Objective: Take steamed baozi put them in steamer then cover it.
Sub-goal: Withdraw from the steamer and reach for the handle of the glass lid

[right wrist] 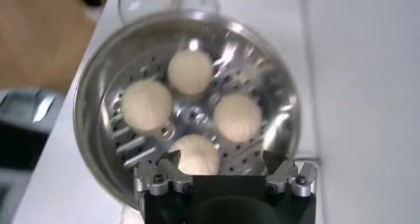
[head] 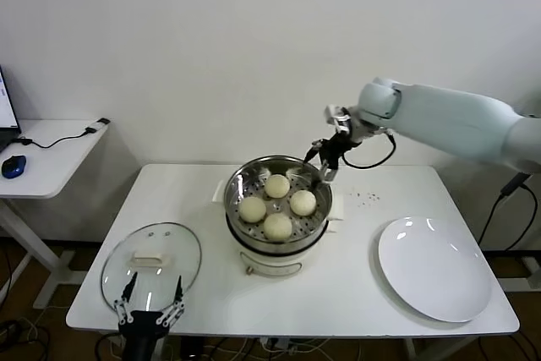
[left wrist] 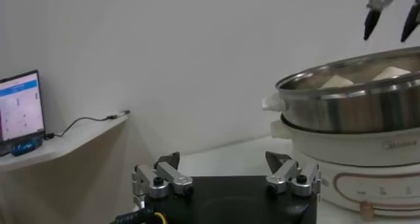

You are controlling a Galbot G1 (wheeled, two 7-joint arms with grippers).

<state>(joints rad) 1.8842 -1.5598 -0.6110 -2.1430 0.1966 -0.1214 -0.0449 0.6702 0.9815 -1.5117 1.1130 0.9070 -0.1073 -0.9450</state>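
Observation:
Several cream-white baozi point(head: 277, 185) lie in the shiny perforated steamer point(head: 231, 190) on its cream pot base at the table's middle. My right gripper point(head: 321, 164) hangs open just above the steamer's back right rim, holding nothing. From the right wrist, the baozi point(right wrist: 190, 71) fill the steamer point(right wrist: 92, 94) below the open right gripper point(right wrist: 222, 158). The glass cover point(head: 152, 251) with its cream handle lies flat on the table at front left. My left gripper point(head: 154, 285) hovers open over the cover's near edge. In the left wrist view the left gripper point(left wrist: 222, 161) faces the wall, with the steamer point(left wrist: 354, 110) off to the right.
A flat white plate point(head: 435, 268) rests at the table's front right. A side desk point(head: 51, 158) with a blue mouse and a cable stands to the left. A wall rises close behind the table.

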